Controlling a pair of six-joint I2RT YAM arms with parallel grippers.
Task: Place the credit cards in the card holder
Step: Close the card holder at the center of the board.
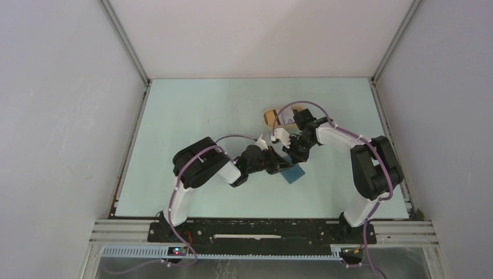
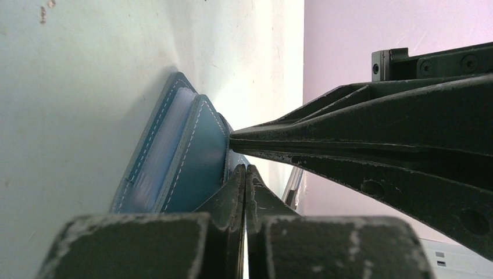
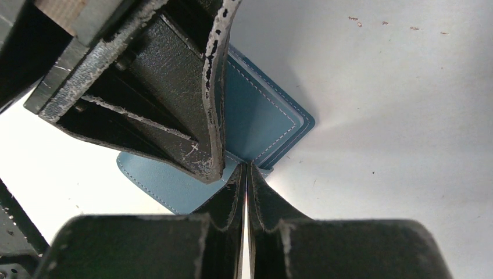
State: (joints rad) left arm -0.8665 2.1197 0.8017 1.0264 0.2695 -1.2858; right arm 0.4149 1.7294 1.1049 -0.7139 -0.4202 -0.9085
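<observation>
Pale grey walls (image 1: pixel 64 116) box the space in on three sides, joined by slim aluminium posts (image 1: pixel 125 40). Between them lies a mint-green table (image 1: pixel 192 116), matt and bare over most of its face (a few dark specks show up close in the wrist views). A black rail (image 1: pixel 261 229) along its near edge carries both bases. The left arm (image 1: pixel 200 165) and the right arm (image 1: pixel 372 168) lean inward and meet just right of the table's middle.

Behind the right arm's wrist sits a tan oval tray (image 1: pixel 269 116); a whitish patch lies in it, too small to name.

The card holder (image 1: pixel 293 173) lies on the table under the two wrists, teal with white stitching, its leaves slightly fanned and a lighter blue flap beneath.

The left gripper (image 2: pixel 245 173) has its fingers pressed flat together, tips at the holder's edge. The right gripper (image 3: pixel 246 170) also has its fingers drawn together, tips at the corner where the leaves meet. Whether a leaf is caught between either pair cannot be told.
</observation>
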